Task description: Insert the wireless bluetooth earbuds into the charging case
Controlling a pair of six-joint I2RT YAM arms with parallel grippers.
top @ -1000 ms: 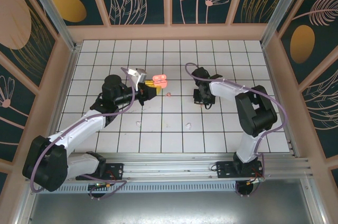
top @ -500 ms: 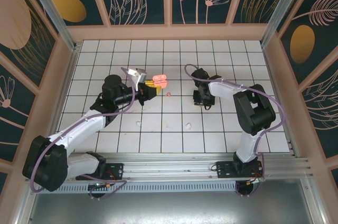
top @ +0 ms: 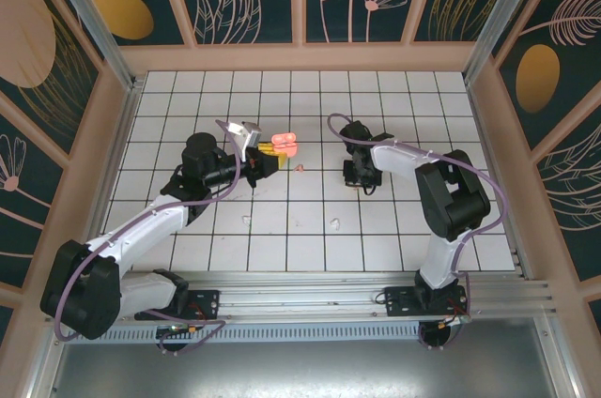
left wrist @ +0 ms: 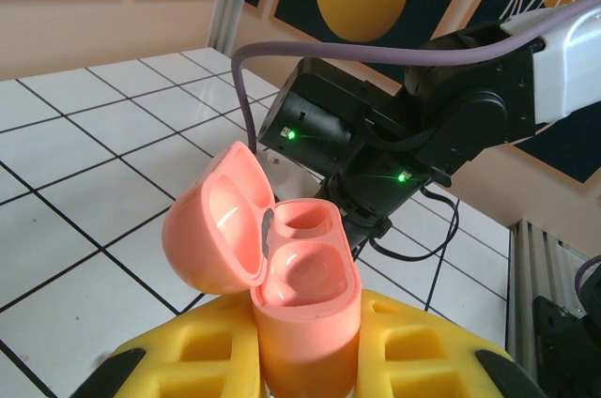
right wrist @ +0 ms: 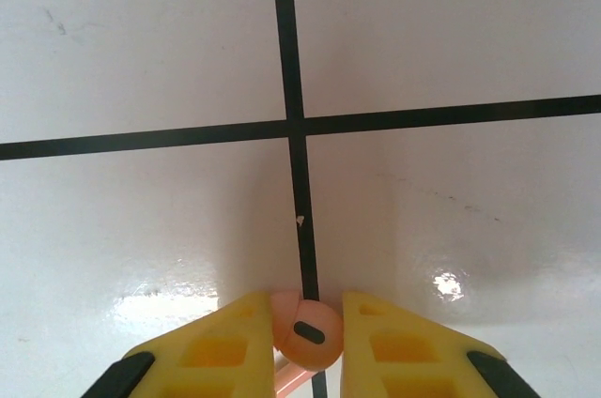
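Salmon-pink earbud [right wrist: 310,334] is sitting pinched between the right fingers [right wrist: 211,351], close over the tiled bench [right wrist: 141,60]. The left fingers [left wrist: 207,351] are gripping the open pink charging case [left wrist: 305,276], lid tipped back.

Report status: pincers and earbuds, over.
Left pincer shut on open salmon-pink plastic charging case, wells look empty. Right pincer shut on glossy pink earbud, low over white tiled table. Loose: left white earbud, right white earbud, second pink earbud.
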